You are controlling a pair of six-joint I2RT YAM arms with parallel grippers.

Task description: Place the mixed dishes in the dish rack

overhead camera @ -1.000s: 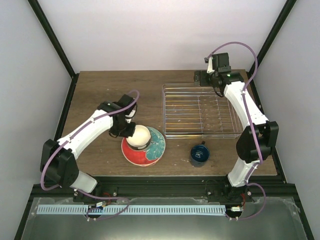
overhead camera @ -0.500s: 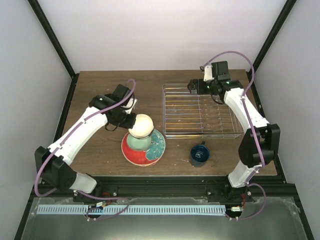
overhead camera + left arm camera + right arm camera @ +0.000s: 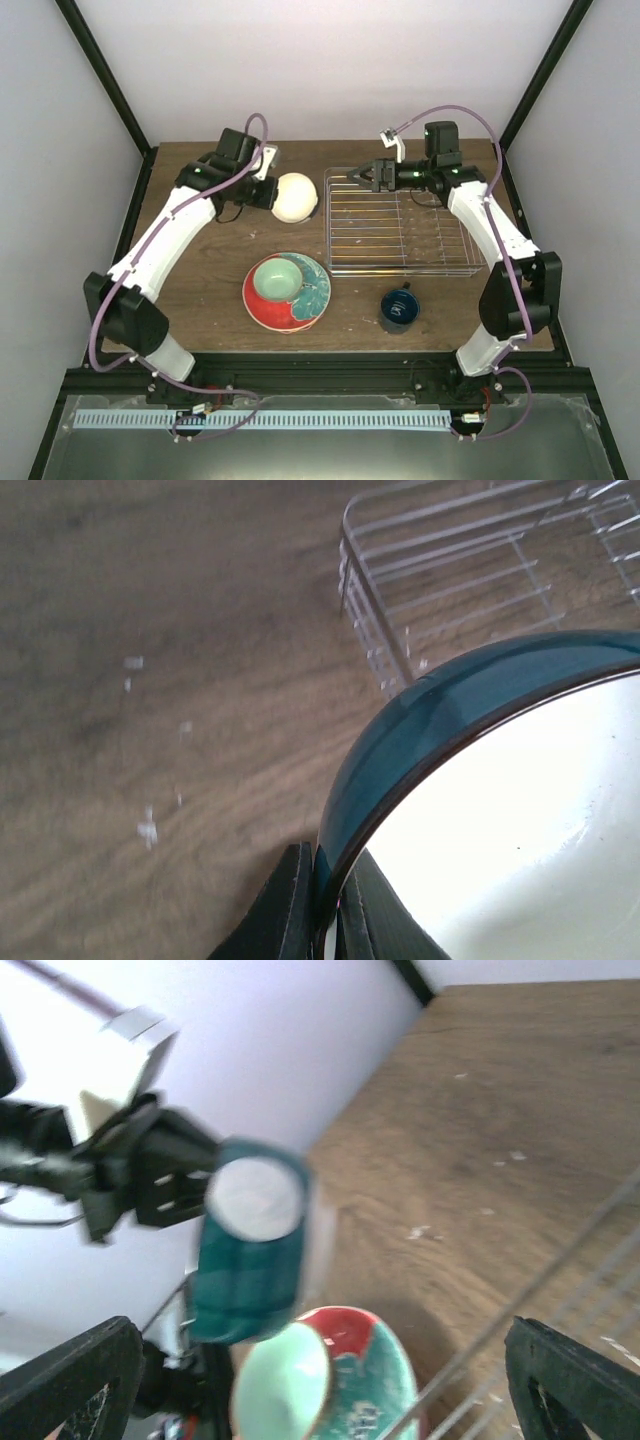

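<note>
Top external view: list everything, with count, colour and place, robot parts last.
cream bowl: one, cream inside, blue outside, held aloft left of the rack
pale green bowl: one, pale green, on the plate
scalloped plate: one, red and teal, near table centre
mug: one, dark blue, in front of the rack
dish rack: one, silver wire, table's right half
table: one, brown wood
left gripper: one, black, jaws shut on the cream bowl's rim
right gripper: one, black, jaws open above the rack's far-left corner
</note>
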